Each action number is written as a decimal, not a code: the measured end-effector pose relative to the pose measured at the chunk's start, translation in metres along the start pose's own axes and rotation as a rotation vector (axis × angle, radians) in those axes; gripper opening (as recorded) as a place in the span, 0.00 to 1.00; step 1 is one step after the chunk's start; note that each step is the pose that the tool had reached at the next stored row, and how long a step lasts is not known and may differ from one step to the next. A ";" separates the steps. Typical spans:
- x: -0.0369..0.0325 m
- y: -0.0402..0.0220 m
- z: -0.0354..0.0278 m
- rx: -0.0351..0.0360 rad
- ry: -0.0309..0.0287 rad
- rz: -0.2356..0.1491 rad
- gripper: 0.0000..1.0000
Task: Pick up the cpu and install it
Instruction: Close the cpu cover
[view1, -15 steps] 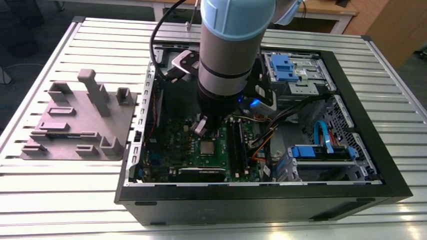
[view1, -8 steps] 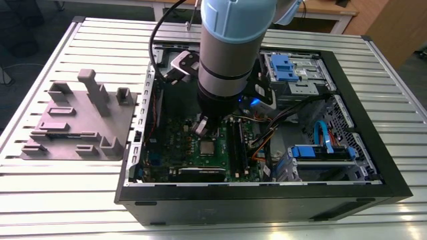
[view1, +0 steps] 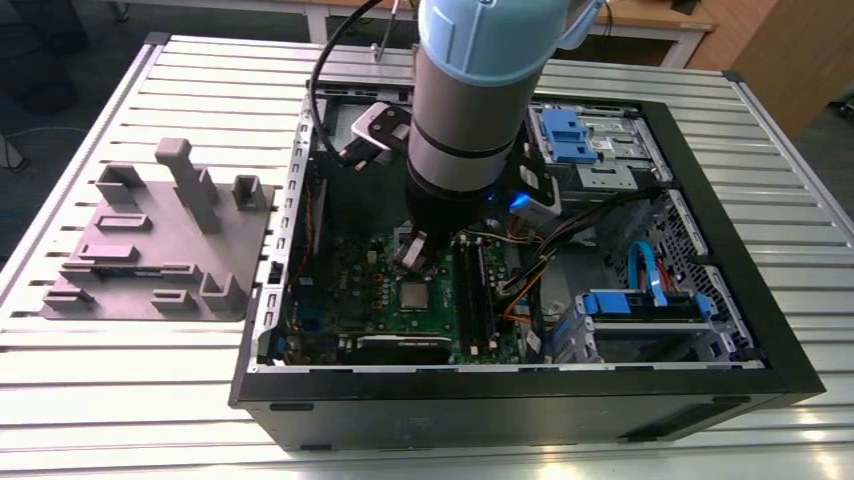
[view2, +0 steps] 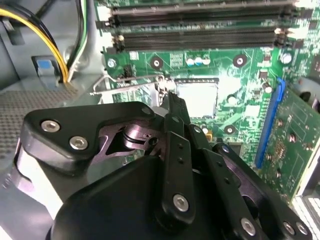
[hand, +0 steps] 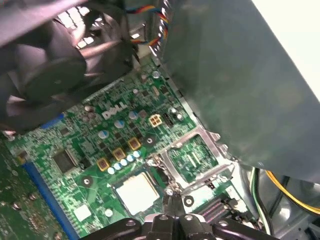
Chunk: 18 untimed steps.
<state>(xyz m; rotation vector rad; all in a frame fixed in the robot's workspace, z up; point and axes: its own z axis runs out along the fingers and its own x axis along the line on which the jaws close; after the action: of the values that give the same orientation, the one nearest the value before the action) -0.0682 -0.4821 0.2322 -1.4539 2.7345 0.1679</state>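
Observation:
The cpu (view1: 416, 294) lies flat in its socket on the green motherboard (view1: 360, 300) inside the open computer case. It shows as a silvery square in both wrist views (view2: 197, 97) (hand: 136, 192). The shiny socket frame (hand: 192, 157) (view2: 125, 86) stands swung open beside the cpu. My gripper (view1: 411, 250) hangs just above the board, with its tip (view2: 171, 97) (hand: 172, 210) at the socket's edge between the cpu and the open frame. Its fingers are shut together with nothing between them.
A grey plastic plate (view1: 160, 240) with upright blocks sits on the slatted table at the exterior view's left. Memory slots (view2: 200, 30), a blue slot (view2: 270, 125), cable bundles (view1: 561, 240) and blue drive bays (view1: 641, 305) surround the socket inside the case.

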 end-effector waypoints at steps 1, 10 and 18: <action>-0.0016 -0.0010 0.0001 0.0000 0.0001 0.000 0.10; -0.0120 -0.0027 0.0017 0.0000 -0.0001 0.000 0.10; -0.0125 -0.0028 0.0019 -0.0001 0.0000 0.000 0.10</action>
<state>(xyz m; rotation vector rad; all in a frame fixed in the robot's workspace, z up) -0.0590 -0.4732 0.2311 -1.4542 2.7344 0.1680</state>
